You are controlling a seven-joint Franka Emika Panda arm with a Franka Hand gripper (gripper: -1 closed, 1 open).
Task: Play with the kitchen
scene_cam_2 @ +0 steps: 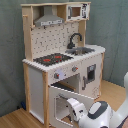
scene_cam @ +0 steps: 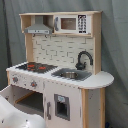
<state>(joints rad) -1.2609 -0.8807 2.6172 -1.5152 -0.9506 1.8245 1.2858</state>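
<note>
The kitchen (scene_cam: 65, 50) (scene_cam_2: 55, 35) is a tall white and light-wood toy unit, seen in both exterior views. It has a black-red stovetop (scene_cam_2: 52, 59), a sink (scene_cam_2: 82, 50) with a black faucet (scene_cam_2: 75, 39), a grey hood (scene_cam: 37, 27) and a microwave (scene_cam: 70, 23). Its oven door (scene_cam_2: 62, 97) hangs open, swung out sideways. My gripper (scene_cam_2: 75, 106) sits low, right in front of that open door, on the white arm (scene_cam_2: 100, 116). In the first exterior view only the arm's white body (scene_cam: 15, 117) shows at the bottom left, and the gripper is hidden.
A grey curtain (scene_cam: 115, 45) hangs behind and beside the kitchen. The unit stands on a wooden floor (scene_cam_2: 15, 117). A narrow cupboard door with a dark window (scene_cam_2: 91, 72) stays closed beside the oven.
</note>
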